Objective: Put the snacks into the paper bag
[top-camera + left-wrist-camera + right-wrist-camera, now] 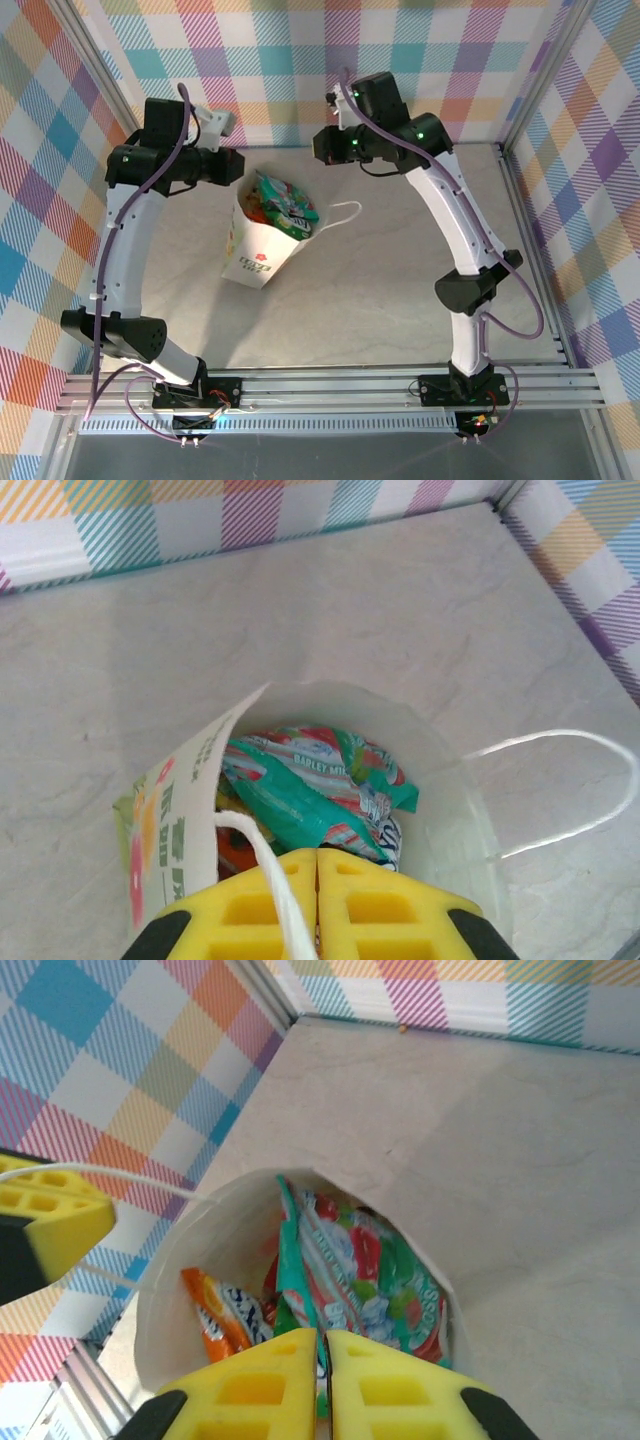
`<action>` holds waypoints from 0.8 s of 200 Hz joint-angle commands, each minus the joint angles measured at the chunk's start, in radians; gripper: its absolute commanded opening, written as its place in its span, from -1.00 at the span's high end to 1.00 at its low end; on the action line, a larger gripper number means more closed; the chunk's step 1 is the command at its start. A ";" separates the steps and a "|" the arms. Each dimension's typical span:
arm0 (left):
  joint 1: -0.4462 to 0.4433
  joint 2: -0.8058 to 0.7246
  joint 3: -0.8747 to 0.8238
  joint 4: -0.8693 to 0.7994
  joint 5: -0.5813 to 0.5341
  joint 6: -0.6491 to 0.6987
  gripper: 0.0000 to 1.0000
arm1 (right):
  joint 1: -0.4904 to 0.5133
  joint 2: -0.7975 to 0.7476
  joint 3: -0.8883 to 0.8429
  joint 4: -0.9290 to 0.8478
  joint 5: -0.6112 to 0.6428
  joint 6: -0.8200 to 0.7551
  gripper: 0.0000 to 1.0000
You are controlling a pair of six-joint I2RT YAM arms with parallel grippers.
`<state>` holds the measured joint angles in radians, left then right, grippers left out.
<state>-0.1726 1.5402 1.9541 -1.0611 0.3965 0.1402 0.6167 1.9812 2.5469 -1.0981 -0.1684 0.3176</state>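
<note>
Judged complete: shiny foil snacks [310, 795] inside white printed paper bag [258, 262]. Left pincer [318, 858] gripping cord handle [262, 855]; right pincer [326, 1340] clenched.

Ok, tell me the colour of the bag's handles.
White; the cord handle shows best in the left wrist view.

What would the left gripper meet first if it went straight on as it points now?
Probably the green packet lying on top inside the paper bag; depth is unclear.
</note>
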 commanded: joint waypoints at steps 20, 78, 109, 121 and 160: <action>-0.030 0.016 0.029 0.039 -0.124 -0.048 0.80 | -0.033 -0.111 -0.079 -0.025 0.030 -0.043 0.67; 0.001 0.026 0.024 -0.040 -0.267 -0.042 0.85 | -0.037 -0.285 -0.314 0.013 0.076 -0.005 0.41; 0.031 0.004 -0.001 -0.041 -0.268 -0.040 0.83 | -0.036 -0.379 -0.435 0.016 0.083 0.035 0.03; 0.045 -0.009 -0.016 -0.036 -0.263 -0.040 0.83 | -0.037 -0.404 -0.479 0.017 0.071 0.055 -0.14; 0.087 -0.038 -0.056 -0.037 -0.254 -0.034 0.83 | -0.037 -0.426 -0.599 0.007 0.004 0.112 -0.36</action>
<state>-0.1116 1.5501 1.9194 -1.0958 0.1539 0.1116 0.5797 1.5620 2.0159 -1.0939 -0.1131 0.3756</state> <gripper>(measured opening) 0.086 0.670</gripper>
